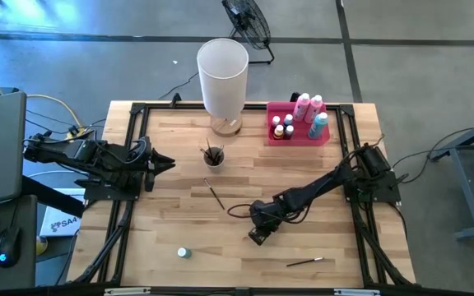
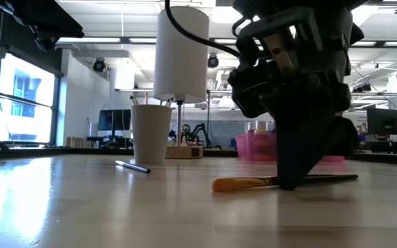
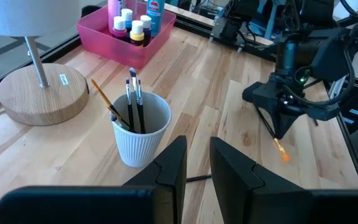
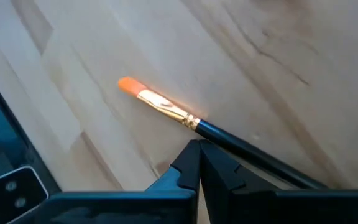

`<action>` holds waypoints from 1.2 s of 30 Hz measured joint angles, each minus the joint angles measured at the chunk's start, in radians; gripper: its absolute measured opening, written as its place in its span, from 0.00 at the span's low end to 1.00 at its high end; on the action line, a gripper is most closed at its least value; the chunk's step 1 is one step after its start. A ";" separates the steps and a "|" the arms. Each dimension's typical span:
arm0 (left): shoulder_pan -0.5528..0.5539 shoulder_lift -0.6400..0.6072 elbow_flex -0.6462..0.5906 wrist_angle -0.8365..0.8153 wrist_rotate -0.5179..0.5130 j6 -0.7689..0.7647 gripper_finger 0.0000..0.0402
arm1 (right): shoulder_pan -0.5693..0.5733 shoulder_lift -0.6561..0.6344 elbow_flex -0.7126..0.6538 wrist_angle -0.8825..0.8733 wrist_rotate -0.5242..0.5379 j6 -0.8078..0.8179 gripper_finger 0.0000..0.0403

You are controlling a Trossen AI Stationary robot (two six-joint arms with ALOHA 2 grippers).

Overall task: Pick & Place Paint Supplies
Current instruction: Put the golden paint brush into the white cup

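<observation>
Brush (image 4: 166, 107) at front; cup (image 3: 142, 134) w/ brushes (image 3: 134, 102).

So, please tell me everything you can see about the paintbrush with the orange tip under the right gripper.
The paintbrush is thin, with orange bristles, a gold metal band and a dark glossy handle. It lies flat on the wooden table, slightly right of centre and toward the front. The right gripper is down on its handle just behind the band, fingers shut, tips at the handle. The brush is not between the fingers.

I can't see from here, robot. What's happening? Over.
Right end effector shut but empty at the orange-tipped brush, down at the table. Left end effector waiting near the cup. Nothing in the way.
</observation>
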 joint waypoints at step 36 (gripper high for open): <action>0.000 0.000 0.000 -0.002 0.034 -0.019 0.17 | -0.096 -0.004 0.000 -0.013 -0.024 -0.194 0.01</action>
